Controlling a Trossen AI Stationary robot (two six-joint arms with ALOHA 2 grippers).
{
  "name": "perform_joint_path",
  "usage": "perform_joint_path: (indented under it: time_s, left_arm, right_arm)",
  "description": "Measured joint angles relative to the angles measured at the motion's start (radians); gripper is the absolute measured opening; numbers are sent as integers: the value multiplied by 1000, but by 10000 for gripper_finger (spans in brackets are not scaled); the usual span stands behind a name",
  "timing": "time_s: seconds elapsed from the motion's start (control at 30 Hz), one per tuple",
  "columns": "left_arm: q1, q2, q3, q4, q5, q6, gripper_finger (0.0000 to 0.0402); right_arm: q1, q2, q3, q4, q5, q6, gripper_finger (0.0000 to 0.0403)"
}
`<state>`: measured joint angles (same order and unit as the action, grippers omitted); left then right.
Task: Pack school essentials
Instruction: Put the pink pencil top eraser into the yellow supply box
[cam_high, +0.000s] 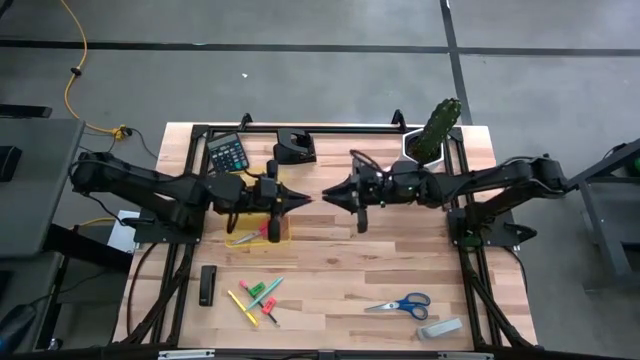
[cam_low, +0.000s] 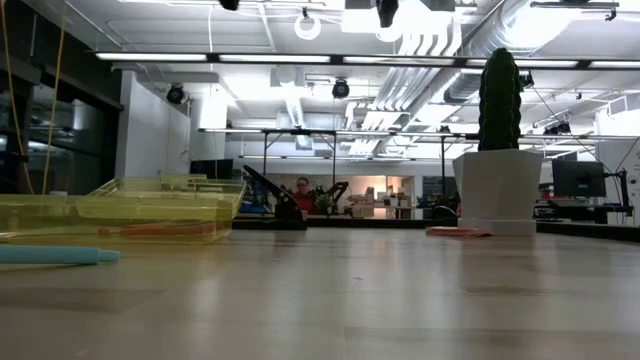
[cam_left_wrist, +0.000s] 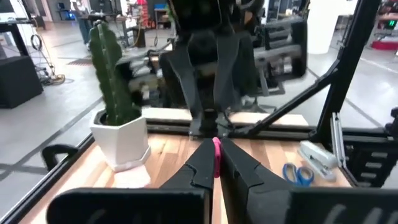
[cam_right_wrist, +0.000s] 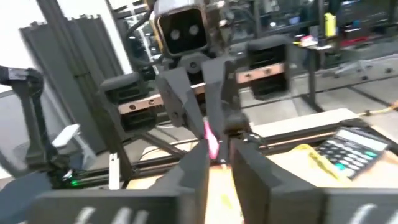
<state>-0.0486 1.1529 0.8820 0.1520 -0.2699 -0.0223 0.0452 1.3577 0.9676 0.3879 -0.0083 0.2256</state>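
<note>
Both arms meet tip to tip above the table's middle. My left gripper (cam_high: 303, 198) (cam_left_wrist: 216, 163) is shut, and my right gripper (cam_high: 326, 195) (cam_right_wrist: 219, 152) is opening, on one small pink item (cam_left_wrist: 216, 154) (cam_right_wrist: 211, 138), seen edge-on as a thin strip. Under the left gripper a clear yellow box (cam_high: 258, 232) (cam_low: 120, 205) stands on the table with an orange-red thing inside. Several pens (cam_high: 256, 298) lie near the table's near edge. The blue-handled scissors (cam_high: 401, 304) lie flat to their right. A flat pink piece (cam_low: 458, 232) lies at the cactus pot's foot. My left gripper pinches the pink item's edge (cam_left_wrist: 217, 167) between its two fingers, reaching level from the table's left. The item is lifted clear of the table. My right gripper is letting go of the item's opposite end (cam_right_wrist: 212, 148), its fingers slightly open, coming level from the table's right.
A cactus in a white pot (cam_high: 436, 131) (cam_low: 497, 150) stands at the far right corner. A calculator (cam_high: 227, 153) and a black holder (cam_high: 295, 147) sit along the far edge. A black bar (cam_high: 207, 285) and a grey stapler (cam_high: 440, 327) lie near the near edge.
</note>
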Motion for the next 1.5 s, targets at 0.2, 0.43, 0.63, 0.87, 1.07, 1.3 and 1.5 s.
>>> perform_joint_path:
  time_s: [0.2, 0.43, 0.63, 0.87, 1.07, 1.3, 1.5]
  left_arm:
    - [28, -162, 0, -150, -2, 0, 0]
    - [16, -395, -52, -216, -17, -62, 0]
    - [-41, -546, -169, -194, -127, -90, 0]
    - [-50, -579, -183, -198, -171, -72, 0]
    - [-50, -554, -183, -206, -187, -44, 0]
    - [9, -453, -183, -587, -256, -301, 0]
    - [51, -301, -183, -983, -143, -574, 0]
  right_arm:
    - [0, -139, 1, -145, 58, -95, 143]
    - [1, -298, 1, -214, 143, -164, 168]
    - [1, -366, 1, -313, 163, -156, 169]
    - [1, -363, 1, -330, 166, -156, 169]
    - [1, -363, 1, -332, 200, -156, 169]
    - [1, -363, 1, -353, 202, -133, 169]
    - [1, -362, 0, -392, 215, -112, 169]
